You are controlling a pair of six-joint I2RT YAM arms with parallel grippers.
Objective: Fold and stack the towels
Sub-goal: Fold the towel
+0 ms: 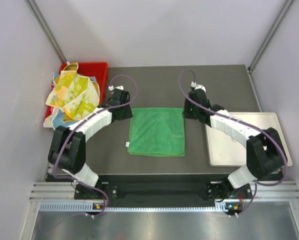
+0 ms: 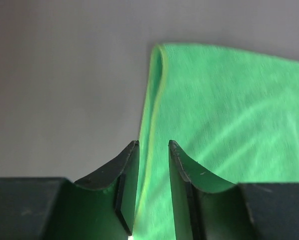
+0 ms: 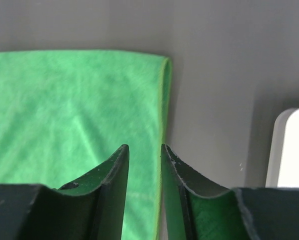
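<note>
Left gripper (image 2: pixel 153 150): fingers (image 2: pixel 124 172) stand apart with a narrow gap, clamping nothing. The hemmed left edge of the green towel (image 1: pixel 157 132) runs through that gap below the tips; contact with the cloth cannot be confirmed.

Right gripper (image 3: pixel 144 150): jaws likewise parted by a narrow gap, nothing clamped. The towel's right edge passes between them, with the far right corner just ahead of the tips.

View comparison: the wrist cameras show the finger gaps and the hem (neither can be made out from above). Only the top view shows the whole towel, lying flat and square at the middle of the dark table (image 1: pixel 219 80), with one gripper at each far corner. It also shows a heap of patterned towels (image 1: pixel 72 95) spilling over the red bin (image 1: pixel 97 67) at far left, well apart from the right gripper. The white tray (image 1: pixel 239 145) lies at right under the right arm; the right wrist view catches one corner of it.
</note>
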